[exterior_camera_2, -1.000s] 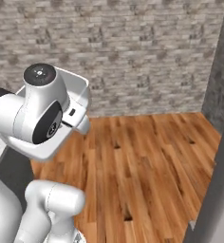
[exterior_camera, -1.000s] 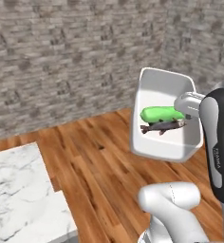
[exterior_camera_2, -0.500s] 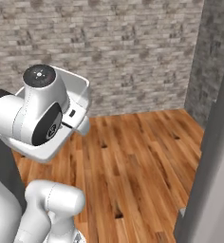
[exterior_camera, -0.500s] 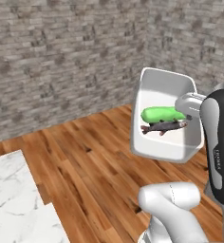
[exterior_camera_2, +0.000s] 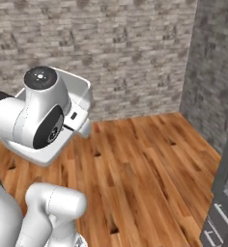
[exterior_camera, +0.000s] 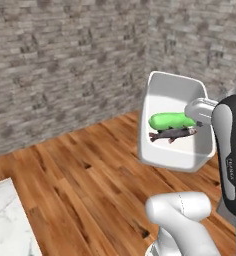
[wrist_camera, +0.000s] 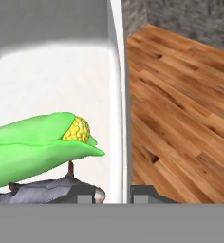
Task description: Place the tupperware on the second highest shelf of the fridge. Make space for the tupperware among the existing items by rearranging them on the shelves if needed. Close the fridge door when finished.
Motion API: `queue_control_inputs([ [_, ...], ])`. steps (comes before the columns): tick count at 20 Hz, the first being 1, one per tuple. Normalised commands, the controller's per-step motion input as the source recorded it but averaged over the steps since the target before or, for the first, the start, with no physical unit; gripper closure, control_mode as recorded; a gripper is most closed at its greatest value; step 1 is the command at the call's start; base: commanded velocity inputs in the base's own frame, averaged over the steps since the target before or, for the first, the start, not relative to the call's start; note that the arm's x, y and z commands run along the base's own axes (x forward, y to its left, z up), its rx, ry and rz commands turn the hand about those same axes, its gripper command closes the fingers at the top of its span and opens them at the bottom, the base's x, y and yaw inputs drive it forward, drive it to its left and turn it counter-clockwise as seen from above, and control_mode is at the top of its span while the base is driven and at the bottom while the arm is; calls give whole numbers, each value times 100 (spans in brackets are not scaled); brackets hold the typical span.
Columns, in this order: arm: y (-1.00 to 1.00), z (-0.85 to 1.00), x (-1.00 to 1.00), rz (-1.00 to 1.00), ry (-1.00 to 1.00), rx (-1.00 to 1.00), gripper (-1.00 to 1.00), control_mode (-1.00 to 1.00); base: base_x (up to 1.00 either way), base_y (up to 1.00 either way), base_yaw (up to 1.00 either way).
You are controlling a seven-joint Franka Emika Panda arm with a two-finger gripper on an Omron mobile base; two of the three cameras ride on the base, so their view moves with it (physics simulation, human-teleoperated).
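The two-finger gripper [wrist_camera: 119, 193] pinches one wall of the white plastic tupperware [exterior_camera: 174, 95], held upright above the wooden floor [exterior_camera_2: 145, 164]. The green-husked corn cob [exterior_camera: 171, 120] and grey fish [exterior_camera: 172, 133] rest on its bottom (the opening faces up). The grey-steel fridge [exterior_camera_2: 222, 207] stands at far right.

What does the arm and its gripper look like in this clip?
Glossy white rounded arm links with dark grey joints. One joint cap is a dark disc with small white dots; a black link in the left base view carries small pale lettering. The gripper has two small dark fingertips.
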Motion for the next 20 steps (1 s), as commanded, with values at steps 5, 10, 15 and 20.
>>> queue_control_inputs([
  [5,0,0,0,0,0,0,100,100,67,0,-22],
  [10,0,0,0,0,0,0,100,100,46,-4,-25],
  [15,0,0,0,0,0,0,100,100,5,-22,-31],
  [20,0,0,0,0,0,0,100,100,-3,-35,-40],
])
